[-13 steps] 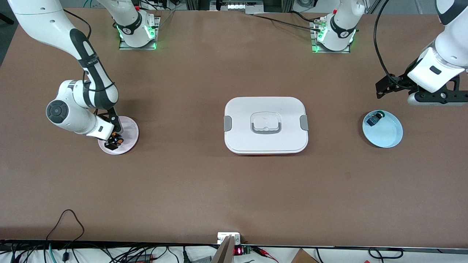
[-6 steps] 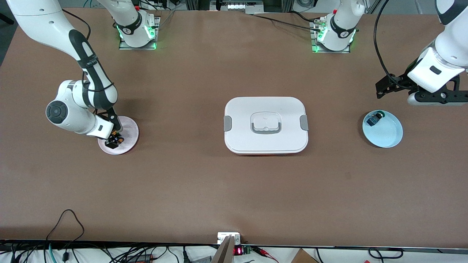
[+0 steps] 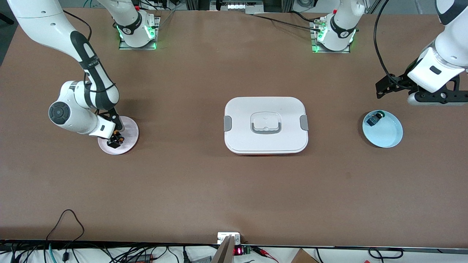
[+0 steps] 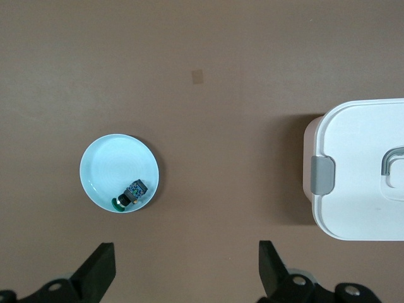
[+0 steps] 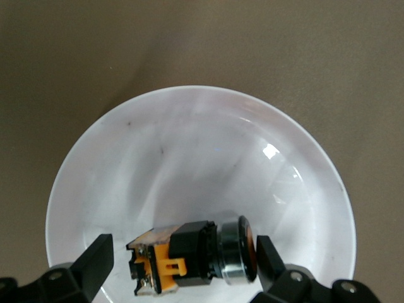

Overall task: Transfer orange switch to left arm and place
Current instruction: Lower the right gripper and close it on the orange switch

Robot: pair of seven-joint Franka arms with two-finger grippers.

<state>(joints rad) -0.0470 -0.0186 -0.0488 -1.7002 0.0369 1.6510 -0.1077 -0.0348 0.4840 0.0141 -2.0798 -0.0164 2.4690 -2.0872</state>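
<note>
Brown and mostly bare, the table (image 3: 190,190) carries the white box (image 3: 266,125) at its middle, a pale pink dish (image 3: 128,136) toward the right arm's end and a light blue dish (image 3: 387,135) toward the left arm's end.

The orange switch (image 5: 196,255) lies on its side in the pink dish, orange cap toward one finger, black and orange body toward the other. The right tool (image 3: 116,140) is down at the dish with its 2 fingers spread wide, one on each side of the switch; nothing is gripped yet. One fingertip (image 5: 268,255) looks very close to the cap, while the other (image 5: 95,262) stands clear of the body.

The step in hand appears to be the pick. To do it well, centre the jaws along the switch so both pads meet it together, settle low without pressing into the dish, then close gently; a lopsided squeeze could skid or roll the part on the smooth glaze.

The left tool (image 4: 186,268) waits, fully open and empty, over the table beside the blue dish, which holds a small dark part with a blue-green top (image 4: 134,192).
</note>
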